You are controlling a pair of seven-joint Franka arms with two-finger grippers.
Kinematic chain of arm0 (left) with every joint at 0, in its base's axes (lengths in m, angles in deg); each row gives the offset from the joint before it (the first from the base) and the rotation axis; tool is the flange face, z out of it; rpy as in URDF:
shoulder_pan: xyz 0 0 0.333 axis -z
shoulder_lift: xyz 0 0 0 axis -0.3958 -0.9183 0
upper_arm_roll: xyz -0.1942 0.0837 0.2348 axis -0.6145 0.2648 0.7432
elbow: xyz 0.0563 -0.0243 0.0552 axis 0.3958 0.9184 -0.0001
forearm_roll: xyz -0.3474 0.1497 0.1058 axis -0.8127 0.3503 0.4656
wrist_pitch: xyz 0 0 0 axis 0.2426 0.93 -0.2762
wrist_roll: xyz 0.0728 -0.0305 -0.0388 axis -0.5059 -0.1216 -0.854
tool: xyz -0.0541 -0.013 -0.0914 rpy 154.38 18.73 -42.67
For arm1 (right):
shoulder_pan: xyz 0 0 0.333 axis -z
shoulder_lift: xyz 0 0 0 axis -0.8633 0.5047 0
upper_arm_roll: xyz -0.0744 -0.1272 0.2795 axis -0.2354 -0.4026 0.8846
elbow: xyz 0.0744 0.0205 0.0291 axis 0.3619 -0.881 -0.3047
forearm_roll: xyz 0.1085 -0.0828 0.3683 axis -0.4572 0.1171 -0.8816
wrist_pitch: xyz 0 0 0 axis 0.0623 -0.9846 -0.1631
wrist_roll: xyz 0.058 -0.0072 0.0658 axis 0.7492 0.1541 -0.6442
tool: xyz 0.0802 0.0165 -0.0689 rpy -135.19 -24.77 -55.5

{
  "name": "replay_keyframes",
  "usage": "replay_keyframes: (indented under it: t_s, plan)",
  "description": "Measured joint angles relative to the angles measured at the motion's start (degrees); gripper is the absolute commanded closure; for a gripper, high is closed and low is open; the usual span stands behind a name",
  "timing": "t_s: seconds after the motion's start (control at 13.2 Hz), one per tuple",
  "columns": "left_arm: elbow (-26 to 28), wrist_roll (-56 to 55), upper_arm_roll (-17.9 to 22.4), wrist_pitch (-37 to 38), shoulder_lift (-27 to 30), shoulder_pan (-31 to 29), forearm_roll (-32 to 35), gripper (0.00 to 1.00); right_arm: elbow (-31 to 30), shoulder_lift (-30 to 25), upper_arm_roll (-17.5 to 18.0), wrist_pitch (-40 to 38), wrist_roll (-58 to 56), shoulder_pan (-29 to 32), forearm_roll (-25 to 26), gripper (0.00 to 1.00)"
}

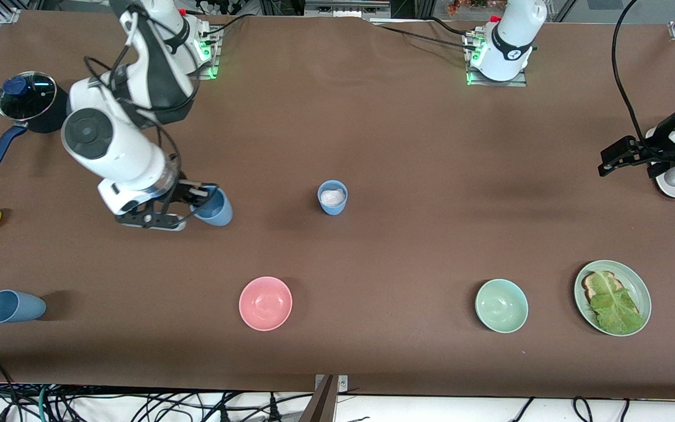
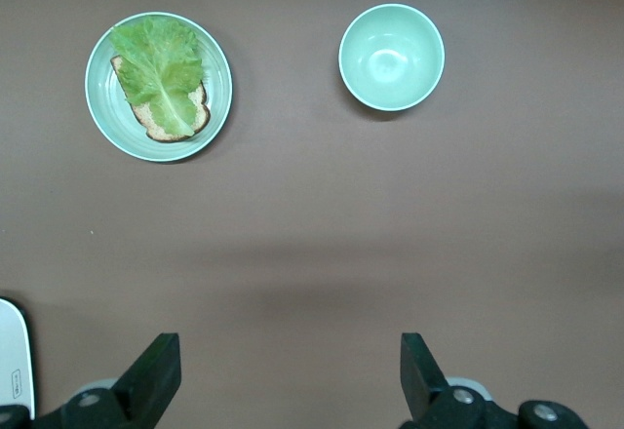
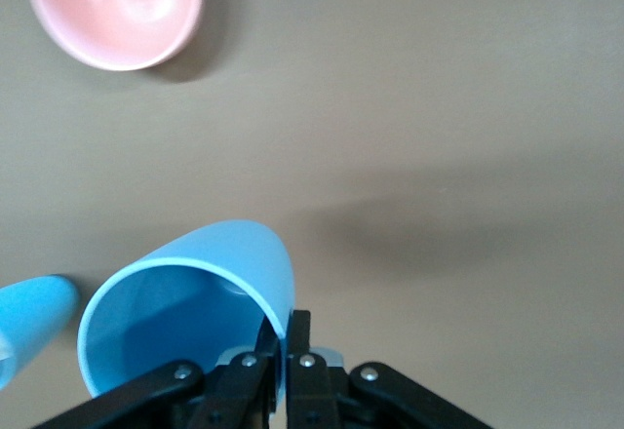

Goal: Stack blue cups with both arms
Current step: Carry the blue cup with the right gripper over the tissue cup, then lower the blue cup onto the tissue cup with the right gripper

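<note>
One blue cup (image 1: 215,206) tilted, rim pinched in right claw (image 1: 200,196); left claw (image 1: 607,164) wide, waiting.

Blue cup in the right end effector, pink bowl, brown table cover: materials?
Blue cup, pinched at its rim by the right end effector: looks like matte plastic, with an even colour, a thin wall and no glare. Pink bowl: plastic or glazed ceramic, I can't say which; glossy, with bright highlights inside. Table cover: likely cloth or felt, dull with a wrinkle at its edge.
</note>
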Motion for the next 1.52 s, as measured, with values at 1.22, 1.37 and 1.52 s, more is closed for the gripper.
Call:
replay_keyframes:
  t_s: [1.22,1.37,1.52]
  plan:
    - [1.3,0.0,-0.2,0.0,2.8,0.0,0.0,0.01,14.4,11.0,0.1,-3.4,30.1,-21.2,3.4,1.0]
    - [1.2,0.0,-0.2,0.0,3.0,0.0,0.0,0.01,14.5,11.5,0.1,-3.2,30.4,-21.5,3.4,1.0]
    - [1.2,0.0,-0.3,0.1,3.2,0.0,0.0,0.01,15.2,12.4,0.0,-3.1,30.6,-21.9,3.4,1.0]
